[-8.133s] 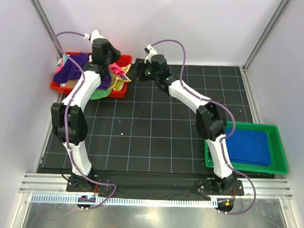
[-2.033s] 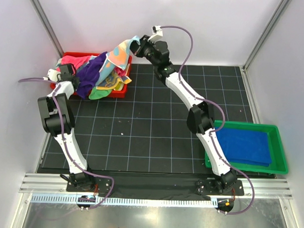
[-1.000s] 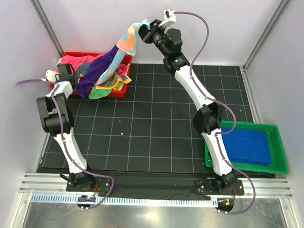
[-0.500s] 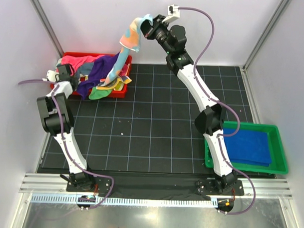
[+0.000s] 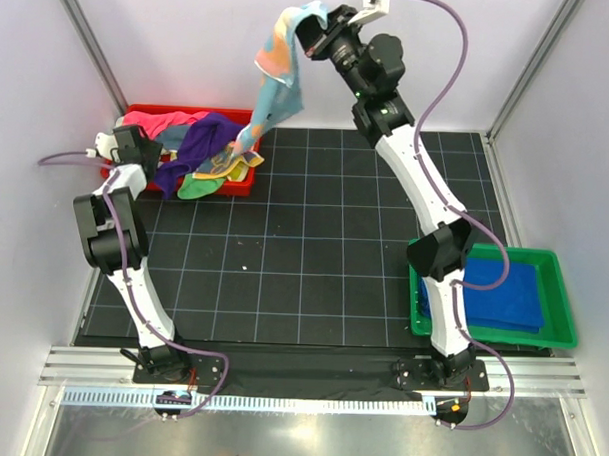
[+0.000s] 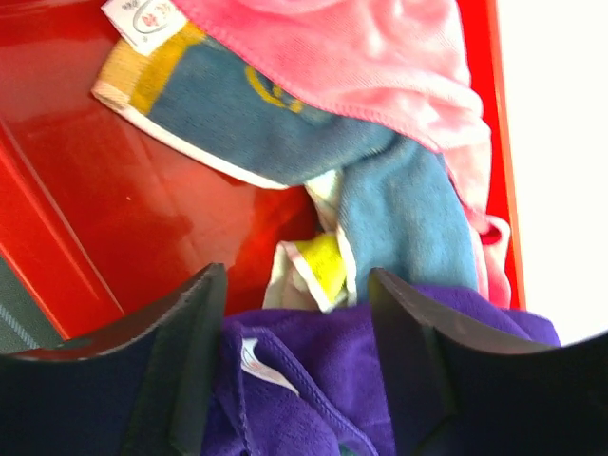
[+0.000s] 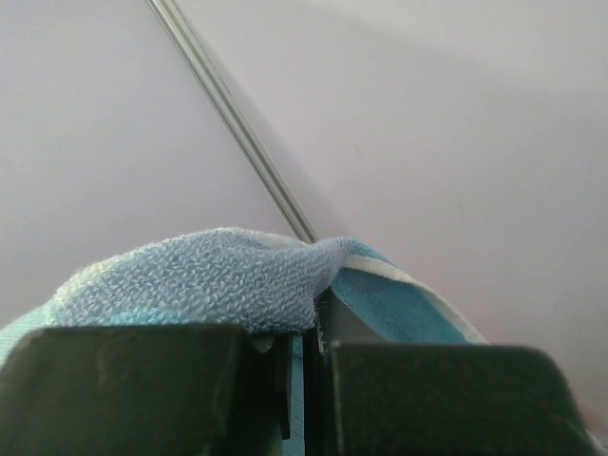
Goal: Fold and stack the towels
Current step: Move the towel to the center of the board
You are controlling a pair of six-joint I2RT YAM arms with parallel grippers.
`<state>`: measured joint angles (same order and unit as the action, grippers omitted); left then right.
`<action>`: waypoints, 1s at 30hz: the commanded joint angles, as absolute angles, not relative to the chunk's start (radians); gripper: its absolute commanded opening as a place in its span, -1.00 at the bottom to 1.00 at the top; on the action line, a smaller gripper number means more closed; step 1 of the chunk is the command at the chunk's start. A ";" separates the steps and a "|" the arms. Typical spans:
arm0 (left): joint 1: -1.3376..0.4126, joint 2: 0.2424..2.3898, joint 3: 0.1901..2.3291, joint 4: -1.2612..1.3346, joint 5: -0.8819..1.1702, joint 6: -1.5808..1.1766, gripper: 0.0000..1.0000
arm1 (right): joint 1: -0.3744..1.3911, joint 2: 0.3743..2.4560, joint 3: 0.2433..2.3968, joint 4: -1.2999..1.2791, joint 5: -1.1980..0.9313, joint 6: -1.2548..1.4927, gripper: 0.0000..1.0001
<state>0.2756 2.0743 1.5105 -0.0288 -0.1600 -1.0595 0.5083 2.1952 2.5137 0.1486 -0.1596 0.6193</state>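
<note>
Hard to read: in the top view the left hand (image 5: 122, 142) is a small dark lump at the left end of the red tray (image 5: 149, 110), and its fingers can't be resolved there. The left wrist view settles it: fingers (image 6: 180, 370) spread wide, gripping nothing, over the purple towel (image 6: 313, 389). The right hand (image 5: 313, 30) is high at the back, near the top edge of the frame. The right wrist view shows both fingers closed tight on a fold of the light blue towel (image 7: 209, 275), with the rest of the cloth cut off. The lower end of that towel comes down by the right end of the red tray; can't tell if it touches the pile or hangs clear. The pile is tangled and the towel count is unclear. The right arm (image 5: 444, 253) covers the left side of the green tray (image 5: 567, 317), so the royal blue towel (image 5: 507, 295) in it is only partly seen. Towel look: the held one hangs as a long twisted strip, light blue with orange, pink and yellow patches and a white-striped edge. In the red tray: pink towel (image 6: 380, 57) at the back, a teal towel (image 6: 256, 123) with yellow band, white edge and sewn label, the purple one crumpled in front, and a green cloth (image 5: 196, 189) drooping over the front rim onto the bench (image 5: 314, 248). The royal blue towel lies flat and folded.
</note>
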 commanded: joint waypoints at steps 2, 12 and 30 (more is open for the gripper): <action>0.238 1.993 1.459 0.043 -0.153 -0.999 0.39 | 0.502 2.068 2.462 0.170 -0.161 0.581 -0.98; 0.126 1.913 1.335 0.190 -0.149 -0.974 0.53 | 0.500 1.859 2.124 0.179 -0.155 0.566 -0.98; -0.024 1.755 1.224 0.164 -0.282 -0.871 0.58 | 0.571 1.580 1.767 0.006 -0.126 0.529 -0.98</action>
